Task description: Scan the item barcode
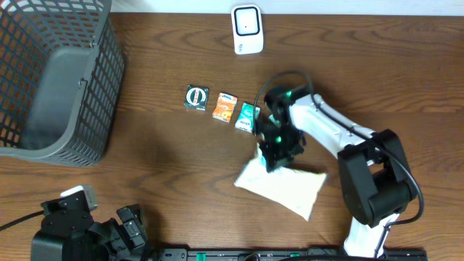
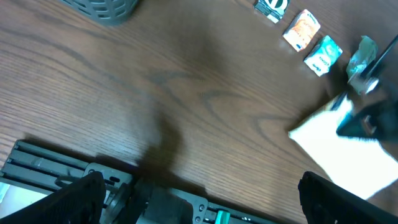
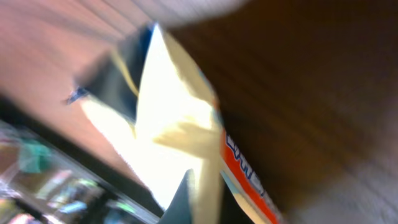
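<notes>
Noted right gripper (image 1: 274,161) clamped on white packet's (image 1: 293,190) far end, long axis trailing toward that arm's base; scanner (image 1: 246,30) further up table (left gripper (image 1: 130,217) spread, well apart).

We count one gray basket (image 1: 101,94), one white scanner (image 1: 247,29), one white bag (image 1: 290,190), and three small packets: dark packet (image 1: 196,97), orange packet (image 1: 225,106), teal packet (image 1: 247,116). A possible fourth is unclear. Two arms: left arm (image 1: 72,228), right arm (image 1: 326,123).

A mock shop checkout: scanner (image 1: 246,29), grey basket (image 1: 105,94) and small packets (image 1: 225,106) on a wooden table (image 1: 167,181)
</notes>
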`<state>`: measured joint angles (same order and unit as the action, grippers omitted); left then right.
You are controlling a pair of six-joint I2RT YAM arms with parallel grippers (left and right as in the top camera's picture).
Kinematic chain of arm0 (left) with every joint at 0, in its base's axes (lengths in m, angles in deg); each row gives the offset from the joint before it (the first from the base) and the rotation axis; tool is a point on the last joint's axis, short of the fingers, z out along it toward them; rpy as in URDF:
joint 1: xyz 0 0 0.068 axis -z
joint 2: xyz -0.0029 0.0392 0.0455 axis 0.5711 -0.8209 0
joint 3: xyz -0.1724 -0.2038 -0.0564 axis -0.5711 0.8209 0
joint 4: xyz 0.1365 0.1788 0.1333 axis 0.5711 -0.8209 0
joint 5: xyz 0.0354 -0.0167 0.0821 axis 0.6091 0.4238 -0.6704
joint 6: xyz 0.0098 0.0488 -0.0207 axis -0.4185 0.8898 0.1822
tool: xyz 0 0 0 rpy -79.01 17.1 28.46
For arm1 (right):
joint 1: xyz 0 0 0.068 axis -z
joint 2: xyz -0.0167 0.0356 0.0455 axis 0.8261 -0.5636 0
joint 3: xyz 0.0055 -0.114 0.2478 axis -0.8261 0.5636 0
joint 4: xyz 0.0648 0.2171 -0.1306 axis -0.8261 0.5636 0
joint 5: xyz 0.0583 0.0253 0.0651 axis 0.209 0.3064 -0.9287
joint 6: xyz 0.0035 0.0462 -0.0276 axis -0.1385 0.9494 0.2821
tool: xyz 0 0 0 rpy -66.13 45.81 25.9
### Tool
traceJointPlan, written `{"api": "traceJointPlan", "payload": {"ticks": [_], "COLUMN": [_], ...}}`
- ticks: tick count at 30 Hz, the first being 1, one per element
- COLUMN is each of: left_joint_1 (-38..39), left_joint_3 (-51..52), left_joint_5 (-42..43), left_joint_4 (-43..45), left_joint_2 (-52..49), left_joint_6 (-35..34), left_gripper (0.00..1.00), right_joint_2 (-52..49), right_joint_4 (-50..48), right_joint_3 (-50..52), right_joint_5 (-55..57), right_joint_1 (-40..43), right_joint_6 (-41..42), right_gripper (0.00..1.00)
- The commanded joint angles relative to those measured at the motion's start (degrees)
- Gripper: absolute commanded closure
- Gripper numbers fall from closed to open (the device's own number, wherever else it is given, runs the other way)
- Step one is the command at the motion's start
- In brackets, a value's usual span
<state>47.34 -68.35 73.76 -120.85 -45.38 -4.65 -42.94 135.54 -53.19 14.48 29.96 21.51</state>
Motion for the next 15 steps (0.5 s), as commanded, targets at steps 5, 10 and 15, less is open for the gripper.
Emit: {"api": "traceJointPlan", "payload": {"ticks": [5, 10, 15], "left_joint_1": [-0.2, -0.2, -0.2], "left_joint_3": [0.0, 0.0, 0.0], "left_joint_5": [-0.4, -0.4, -0.4], "left_joint_4": [0.0, 0.0, 0.0], "left_joint_2": [0.0, 0.0, 0.0], "left_joint_6": [-0.5, -0.5, -0.5], "left_gripper": [0.02, 0.02, 0.02], "right_joint_2": [0.8, 0.1, 0.0], "right_joint_4": [-5.8, -11.4, -10.0], "right_joint_3": [-10.1, -9.9, -8.5], "right_joint_5": [-23.0, -22.1, -14.1], "right_joint_1": [9.0, 13.3, 13.2], "right_joint_6": [5.7, 11.7, 11.8], "right_gripper": [0.99, 0.99, 0.86]}}
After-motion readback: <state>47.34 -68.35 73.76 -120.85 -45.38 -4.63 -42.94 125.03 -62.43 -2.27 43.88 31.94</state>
